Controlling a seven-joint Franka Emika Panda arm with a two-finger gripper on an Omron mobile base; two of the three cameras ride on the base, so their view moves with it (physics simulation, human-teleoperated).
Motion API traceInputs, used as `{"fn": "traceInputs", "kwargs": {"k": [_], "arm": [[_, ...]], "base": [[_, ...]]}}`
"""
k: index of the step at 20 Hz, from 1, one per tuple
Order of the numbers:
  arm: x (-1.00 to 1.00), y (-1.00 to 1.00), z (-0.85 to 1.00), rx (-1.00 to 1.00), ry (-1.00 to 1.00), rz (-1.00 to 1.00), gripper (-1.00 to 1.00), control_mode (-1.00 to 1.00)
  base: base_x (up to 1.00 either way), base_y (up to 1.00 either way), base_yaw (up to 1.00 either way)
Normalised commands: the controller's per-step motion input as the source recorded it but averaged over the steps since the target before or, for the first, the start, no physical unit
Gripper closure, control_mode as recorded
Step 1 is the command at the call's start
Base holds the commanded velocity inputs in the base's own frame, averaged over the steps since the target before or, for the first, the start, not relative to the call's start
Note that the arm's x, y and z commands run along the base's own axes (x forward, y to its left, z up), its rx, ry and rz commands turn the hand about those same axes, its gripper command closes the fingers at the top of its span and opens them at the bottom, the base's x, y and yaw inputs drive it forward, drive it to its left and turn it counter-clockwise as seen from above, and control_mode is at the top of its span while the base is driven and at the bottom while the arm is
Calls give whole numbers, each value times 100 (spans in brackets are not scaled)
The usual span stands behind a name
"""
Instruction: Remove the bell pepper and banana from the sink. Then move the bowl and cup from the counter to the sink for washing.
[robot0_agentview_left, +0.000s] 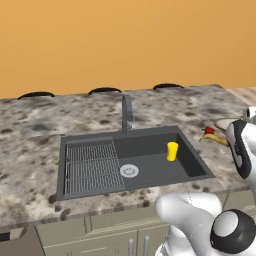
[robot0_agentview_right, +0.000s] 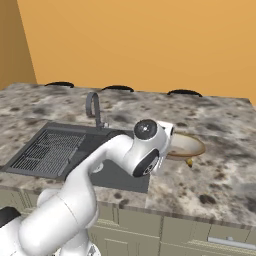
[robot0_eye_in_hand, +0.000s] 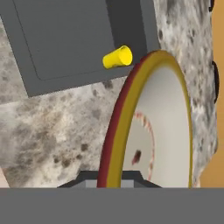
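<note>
My gripper is shut on the near rim of the beige bowl, which fills the right of the hand view edge-on. The bowl is over the counter right of the sink, just behind my hand. The yellow cup stands upright inside the basin near its right wall, and it also shows beyond the bowl's rim, as the cup. On the counter to the right of the sink lie the red bell pepper and the banana, side by side next to my forearm.
A grey faucet rises at the sink's back edge. The ribbed drainer takes the basin's left part, with the white drain beside it. Speckled stone counter surrounds the sink, and an orange wall stands behind.
</note>
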Motion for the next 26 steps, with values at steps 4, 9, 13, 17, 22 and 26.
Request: {"fn": "traceInputs", "kwargs": {"k": [4, 9, 13, 17, 22, 26], "arm": [[-23, 30, 21, -2, 8, 22, 100, -100], [-16, 33, 22, 0, 9, 23, 100, -100], [-16, 33, 23, 0, 4, 23, 100, -100], [-17, 36, 20, 0, 3, 22, 100, -100], [-12, 41, 6, 0, 4, 20, 100, -100], [-1, 41, 0, 0, 1, 14, 100, -100]], "base": [[0, 0, 0], [0, 0, 0], [0, 0, 0], [0, 0, 0], [0, 0, 0], [0, 0, 0]]}}
